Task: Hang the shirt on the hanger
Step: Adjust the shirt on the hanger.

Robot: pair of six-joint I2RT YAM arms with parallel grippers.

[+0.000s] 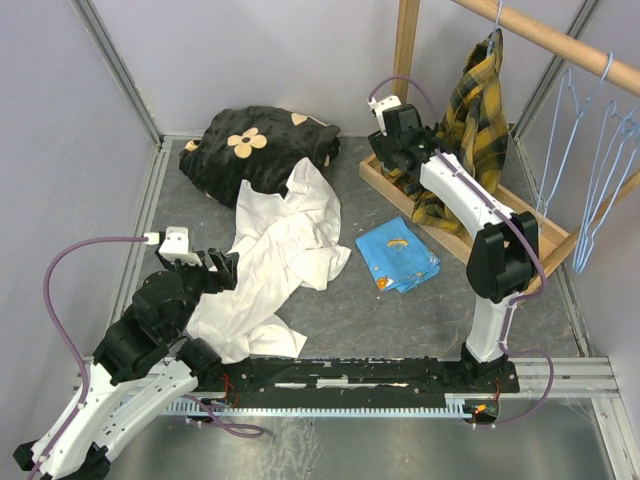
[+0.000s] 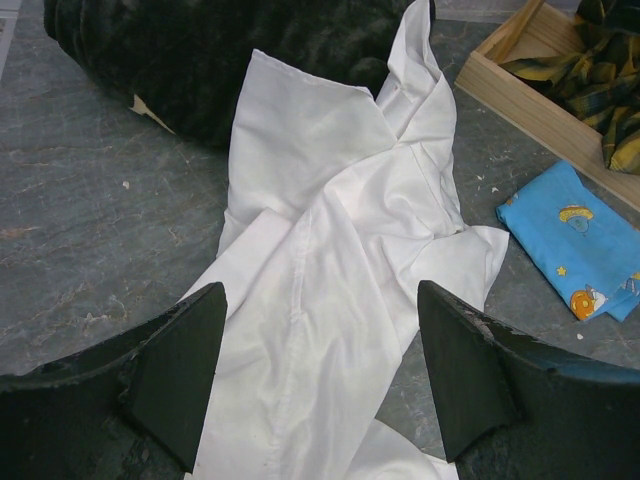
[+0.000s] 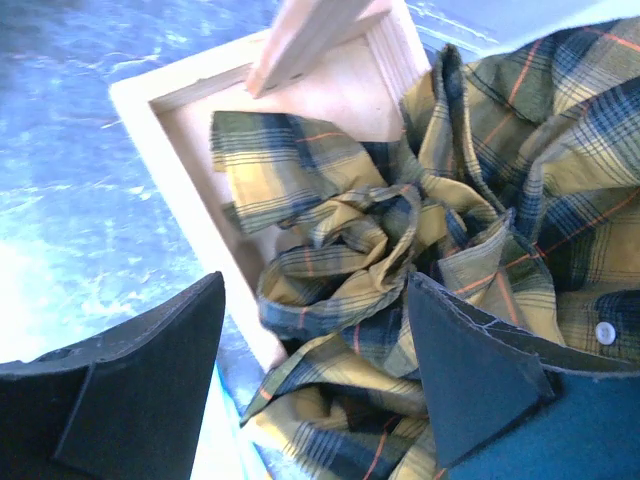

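Note:
The yellow-and-black plaid shirt [image 1: 478, 110] hangs from the wooden rail [image 1: 560, 40] by a pale-blue hanger hook [image 1: 497, 14]; the rest of that hanger is hidden in the cloth. Its lower part lies bunched in the wooden base tray [image 1: 455, 243]. My right gripper [image 1: 388, 155] is open at the tray's left end, its jaws above the bunched plaid folds [image 3: 400, 230] without closing on them [image 3: 315, 350]. My left gripper [image 1: 222, 270] is open and empty well above the table by the white garment [image 2: 330, 250], also seen in the left wrist view [image 2: 320, 370].
Several empty pale-blue hangers [image 1: 600, 170] hang at the rail's right end. A white garment [image 1: 285, 250] lies mid-table, a black flowered cloth [image 1: 260, 145] behind it, a folded blue cloth [image 1: 397, 254] to its right. An upright wooden post [image 1: 405, 50] stands by the tray rim [image 3: 190, 190].

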